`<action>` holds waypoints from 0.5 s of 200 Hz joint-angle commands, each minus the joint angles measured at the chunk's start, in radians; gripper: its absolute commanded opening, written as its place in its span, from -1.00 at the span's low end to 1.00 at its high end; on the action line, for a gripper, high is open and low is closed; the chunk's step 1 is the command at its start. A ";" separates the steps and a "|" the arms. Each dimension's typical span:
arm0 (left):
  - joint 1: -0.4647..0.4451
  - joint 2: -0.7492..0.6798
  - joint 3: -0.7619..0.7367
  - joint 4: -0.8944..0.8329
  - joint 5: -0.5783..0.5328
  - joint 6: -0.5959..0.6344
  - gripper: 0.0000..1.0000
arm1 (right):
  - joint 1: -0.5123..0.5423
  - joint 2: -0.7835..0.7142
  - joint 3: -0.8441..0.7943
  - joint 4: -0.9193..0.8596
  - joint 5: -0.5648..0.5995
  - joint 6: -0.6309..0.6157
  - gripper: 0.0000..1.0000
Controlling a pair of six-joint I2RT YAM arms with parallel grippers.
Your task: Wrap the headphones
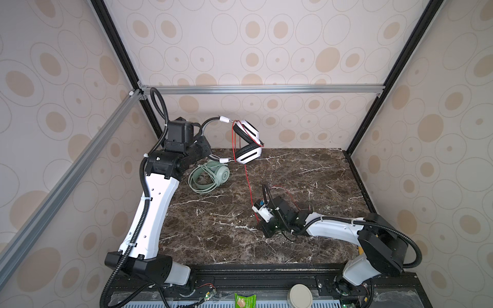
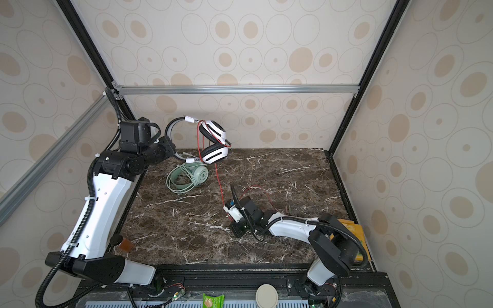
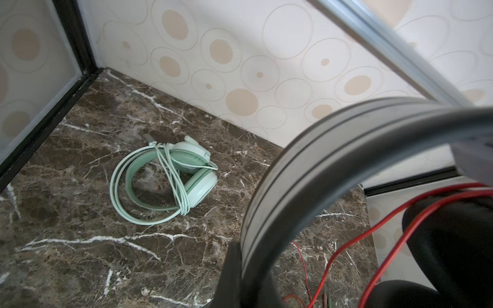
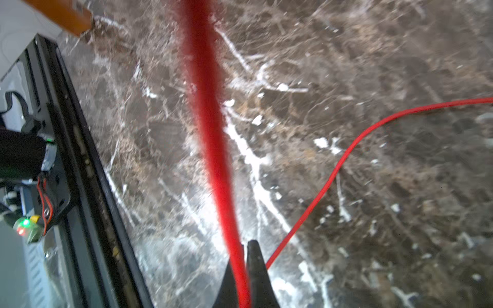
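The white headset (image 1: 248, 144) is held aloft at the back left, its band (image 3: 293, 170) clamped in the left gripper (image 1: 206, 146). Its red cable (image 1: 249, 186) is pinched in the right gripper (image 4: 244, 266). The cable should be wound round the headset under light tension (the mint headset (image 1: 210, 176), lying below, looks wrapped).

Walls (image 1: 266, 40): pale wallpaper printed with beige ovals inside thin rings, on three sides. Tabletop (image 1: 306, 173): dark brown marble pattern, white veins. A silver crossbar (image 1: 261, 89) spans the back wall; black corner posts (image 1: 118, 48) rise at both rear corners (a second silver bar (image 1: 66, 178) slopes along the left wall). A black rail (image 1: 266, 277) edges the front. Light soft and even; glare on the tabletop in the right wrist view.
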 commanded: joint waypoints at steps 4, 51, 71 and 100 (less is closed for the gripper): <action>0.023 -0.015 -0.046 0.127 -0.005 -0.076 -1.00 | 0.119 -0.075 0.021 -0.189 0.159 -0.008 -1.00; 0.034 -0.033 -0.179 0.205 -0.059 -0.134 -1.00 | 0.332 -0.133 0.115 -0.408 0.306 -0.026 -1.00; 0.034 -0.035 -0.206 0.220 -0.089 -0.160 -1.00 | 0.400 -0.158 0.170 -0.515 0.382 -0.040 -1.00; 0.035 -0.040 -0.270 0.261 -0.137 -0.193 -1.00 | 0.437 -0.206 0.239 -0.613 0.382 -0.066 -1.00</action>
